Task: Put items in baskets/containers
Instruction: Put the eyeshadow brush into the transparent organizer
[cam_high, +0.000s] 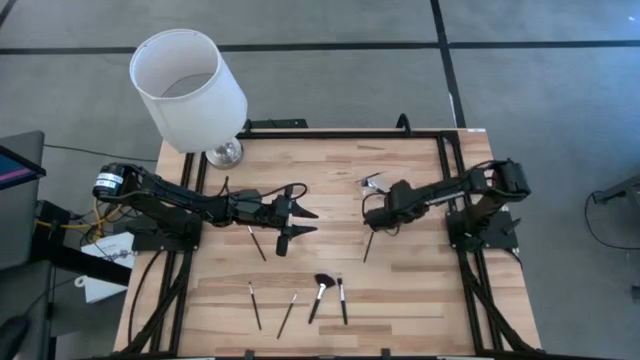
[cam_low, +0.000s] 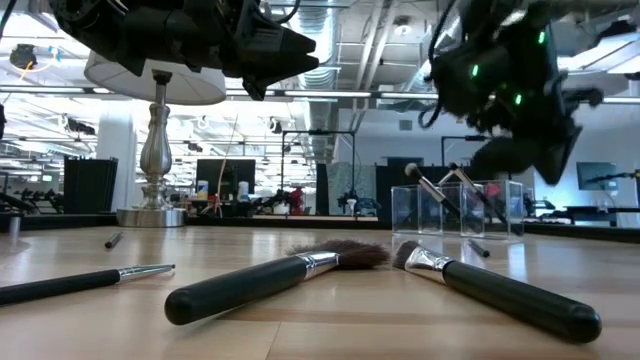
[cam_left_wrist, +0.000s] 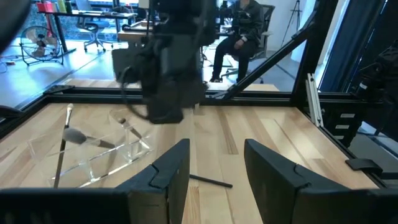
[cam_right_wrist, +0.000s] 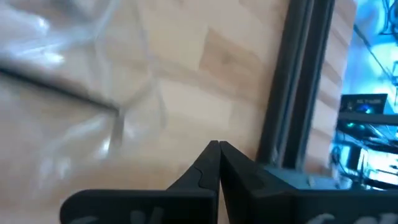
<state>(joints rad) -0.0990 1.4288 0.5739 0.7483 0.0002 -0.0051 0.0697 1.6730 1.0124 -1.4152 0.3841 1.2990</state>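
clear container (cam_high: 373, 183) sitting just right of frame centre, a couple brushes poking out | four brushes (cam_high: 297, 302) lying along the lower middle of the counter (cam_high: 420, 290) | right gripper (cam_high: 374, 214) hanging pressed together just below the container, holding nothing | left gripper (cam_high: 303, 222) hovering centre-left, fingers spread, empty | lamp (cam_high: 190, 85) standing upper left

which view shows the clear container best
The low view: the clear container stands upright in profile with brushes leaning inside. The left wrist view shows it partly behind the right arm, the high view only a small glint, the right wrist view a blurred close-up.
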